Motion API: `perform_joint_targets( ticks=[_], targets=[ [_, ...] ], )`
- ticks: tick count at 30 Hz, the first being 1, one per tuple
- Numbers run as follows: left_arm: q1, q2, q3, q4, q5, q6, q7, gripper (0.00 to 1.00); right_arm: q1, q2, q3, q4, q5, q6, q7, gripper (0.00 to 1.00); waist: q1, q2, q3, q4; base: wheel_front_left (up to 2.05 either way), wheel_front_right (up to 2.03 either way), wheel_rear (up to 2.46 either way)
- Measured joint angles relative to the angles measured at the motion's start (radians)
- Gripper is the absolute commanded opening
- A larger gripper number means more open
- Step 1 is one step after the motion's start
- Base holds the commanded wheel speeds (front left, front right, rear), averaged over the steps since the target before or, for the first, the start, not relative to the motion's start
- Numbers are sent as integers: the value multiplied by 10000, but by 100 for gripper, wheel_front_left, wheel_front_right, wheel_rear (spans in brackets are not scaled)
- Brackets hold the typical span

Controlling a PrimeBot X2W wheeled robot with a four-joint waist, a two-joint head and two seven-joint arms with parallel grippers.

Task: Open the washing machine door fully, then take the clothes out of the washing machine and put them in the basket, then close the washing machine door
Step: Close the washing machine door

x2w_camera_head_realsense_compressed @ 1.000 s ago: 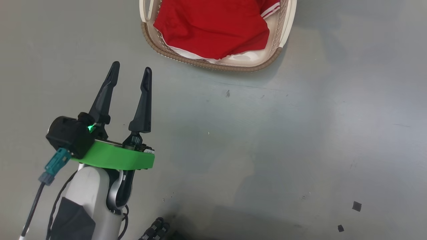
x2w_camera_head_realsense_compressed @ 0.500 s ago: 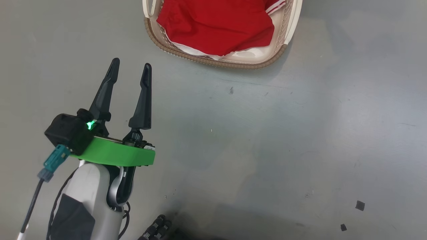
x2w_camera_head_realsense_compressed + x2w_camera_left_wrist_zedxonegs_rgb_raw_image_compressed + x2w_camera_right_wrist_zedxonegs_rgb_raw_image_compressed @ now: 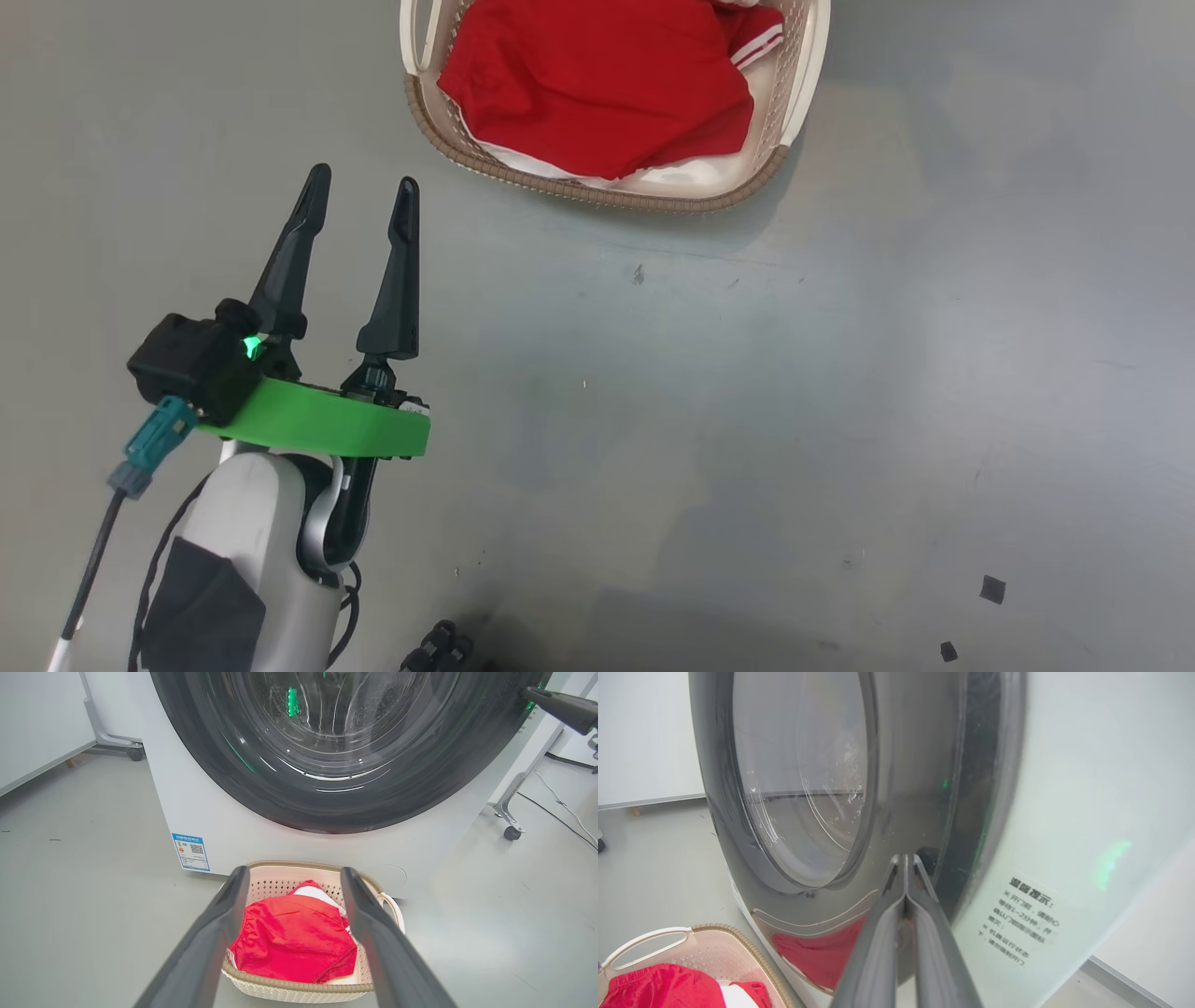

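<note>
Red clothes (image 3: 597, 84) lie in basket (image 3: 597, 193) on floor, just in front of washer (image 3: 205, 807), below door (image 3: 327, 819). Door looks shut against washer front. L gripper (image 3: 364, 179) hangs over bare floor near basket's corner, apart from it; fingers (image 3: 289, 261) spread, nothing btwn them. R gripper (image 3: 906, 857): fingers pressed together, empty, tips at door's outer rim by washer front; touching or not, can't tell.

head view: shifted slightly on me | left claw (image 3: 362, 175): crept a touch nearer the basket (image 3: 653, 201)
</note>
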Motion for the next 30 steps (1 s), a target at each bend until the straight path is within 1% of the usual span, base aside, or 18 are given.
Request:
perform_joint_targets(
  ticks=[4,8,11,14,17,19,21,22,24,26,30],
  targets=[
    [0,0,117,211,40,0,0,100,652,50,123,286,15,-15,-138,0,0,0,-333,-74,0,0,0],
    [1,-2,182,479,274,-2,0,100,1564,416,313,378,247,-15,-217,0,0,0,-763,-182,0,0,0],
    [7,-2,301,637,395,-2,2,100,2150,631,259,403,328,-15,-303,0,0,0,-1128,-296,0,0,0],
    [55,-2,401,863,527,-13,0,100,2684,683,-92,476,462,-441,-303,0,0,0,-1506,-438,0,0,0],
    [178,-2,504,1093,558,-15,0,100,3330,811,-401,433,750,-704,-303,0,0,0,-1895,-602,0,0,0],
    [372,-2,644,1254,451,-15,2,100,3757,1035,-514,163,819,-798,-301,0,0,0,-2159,-725,0,0,0],
    [561,0,759,1438,449,-15,0,100,4112,1269,-568,-134,823,-807,-303,0,-1,0,-2420,-858,0,0,0],
    [647,2,807,1498,458,-15,0,100,4284,1350,-593,-240,836,-878,-303,0,0,0,-2554,-931,0,0,0],
    [773,2,915,1576,466,-15,0,100,4618,1394,-614,-332,836,-897,-303,0,0,0,-2816,-1081,0,0,0],
    [872,4,982,1662,495,-15,0,100,4991,1394,-736,-431,840,-1053,-303,0,0,0,-3083,-1239,0,0,0],
    [1150,27,1122,1781,562,-15,0,100,5613,1475,-947,-698,909,-1150,-303,0,0,0,-3625,-1558,0,0,0]
  ],
)
